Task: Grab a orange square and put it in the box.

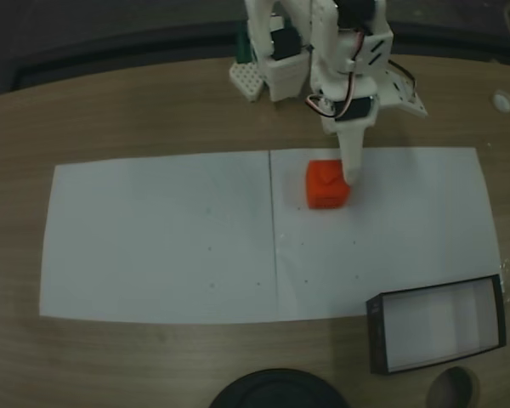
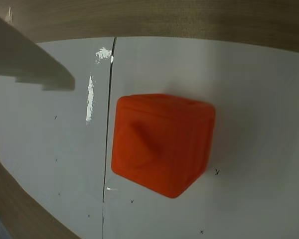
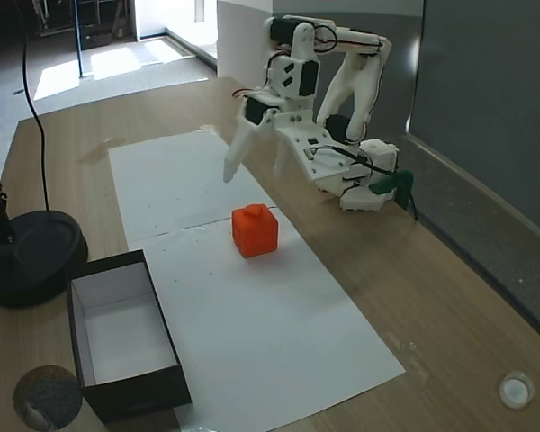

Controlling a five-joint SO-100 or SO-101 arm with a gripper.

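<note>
Fixed view from above: white plastic two-finger gripper point(image 1: 354, 174) points down over the white paper sheets point(image 1: 161, 238) on the brown wood-grain table point(image 1: 110, 110). Its one visible fingertip sits at the right edge of the small bright orange-red cube with rounded edges point(image 1: 326, 184); touching or just above it, cannot tell. The cube lies on the paper, just right of the seam between the two sheets. The shallow rectangular tray with thin black walls and white floor point(image 1: 438, 325) is well apart from the tool, toward the near right corner. A round black object point(image 1: 279, 391) sits at the bottom edge.

Wrist view: the cube point(image 2: 162, 142) lies on the paper below and right of one pale finger point(image 2: 30, 62) that enters from the upper left. Clear gap between that finger and the cube. Nothing gripped.

Side fixed view: the gripper point(image 3: 252, 166) hangs in the air, jaws spread wide, holding nothing. The cube point(image 3: 255, 229) rests on the paper below it and slightly nearer the camera, clear of both fingers. The tray point(image 3: 162, 337) stands well away from the tool at the paper's near left edge, beside a round black base point(image 3: 31, 252).
</note>
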